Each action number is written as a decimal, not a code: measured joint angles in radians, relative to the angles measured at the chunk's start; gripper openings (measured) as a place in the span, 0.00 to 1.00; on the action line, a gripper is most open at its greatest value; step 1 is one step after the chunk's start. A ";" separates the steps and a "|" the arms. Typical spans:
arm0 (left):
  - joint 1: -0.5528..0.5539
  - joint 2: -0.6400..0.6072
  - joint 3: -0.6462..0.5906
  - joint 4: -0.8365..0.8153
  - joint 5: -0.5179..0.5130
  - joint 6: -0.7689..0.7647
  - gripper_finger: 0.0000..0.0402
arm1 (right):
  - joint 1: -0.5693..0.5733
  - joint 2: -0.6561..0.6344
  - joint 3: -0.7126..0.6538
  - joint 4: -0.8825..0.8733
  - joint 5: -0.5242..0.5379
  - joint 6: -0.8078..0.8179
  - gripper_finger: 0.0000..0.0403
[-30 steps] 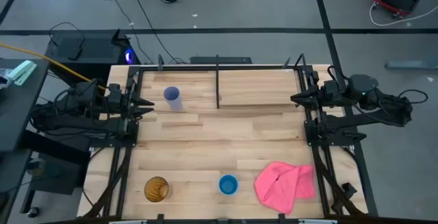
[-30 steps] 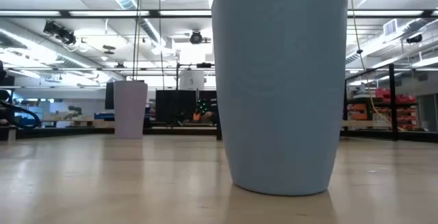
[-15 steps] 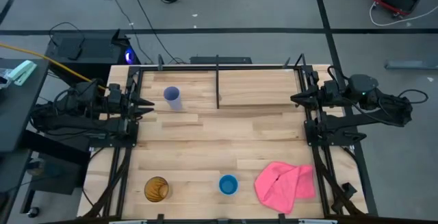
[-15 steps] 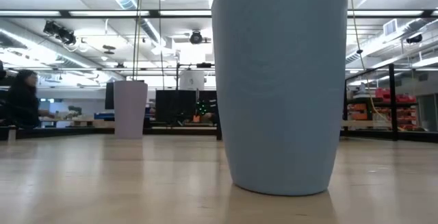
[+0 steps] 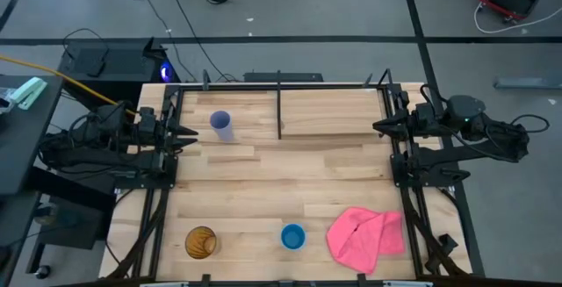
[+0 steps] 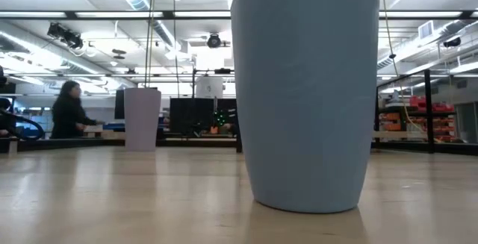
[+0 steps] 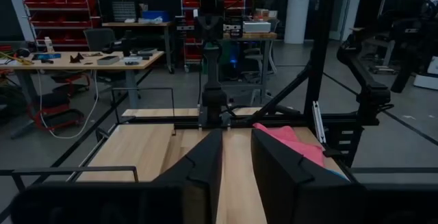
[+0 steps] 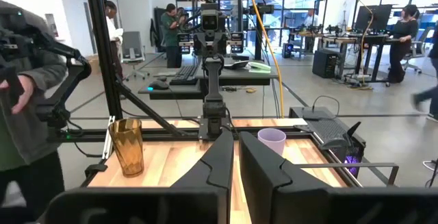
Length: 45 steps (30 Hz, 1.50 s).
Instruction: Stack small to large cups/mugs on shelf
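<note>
From above, the lavender cup [image 5: 220,125] stands upright in the upper left of the table [image 5: 325,160], just left of the divider post [image 5: 279,104]. The amber cup [image 5: 201,241] and blue cup [image 5: 292,235] stand at the lower edge, all three apparently empty, with the pink cloth [image 5: 366,235] at lower right. The left gripper [image 5: 186,132] and right gripper [image 5: 379,126] wait at the side edges.

At table height, the blue cup fills the centre; a person [image 6: 69,111] stands far left.

Each wrist view shows its fingers slightly apart, holding nothing.

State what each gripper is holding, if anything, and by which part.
Nothing is held. The left gripper and right gripper rest at the table's edges, fingers slightly apart and empty, far from all three cups.
</note>
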 joint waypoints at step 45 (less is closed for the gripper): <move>0.000 0.066 0.000 0.282 -0.005 -0.341 0.17 | -0.005 0.075 0.000 0.325 0.035 0.523 0.08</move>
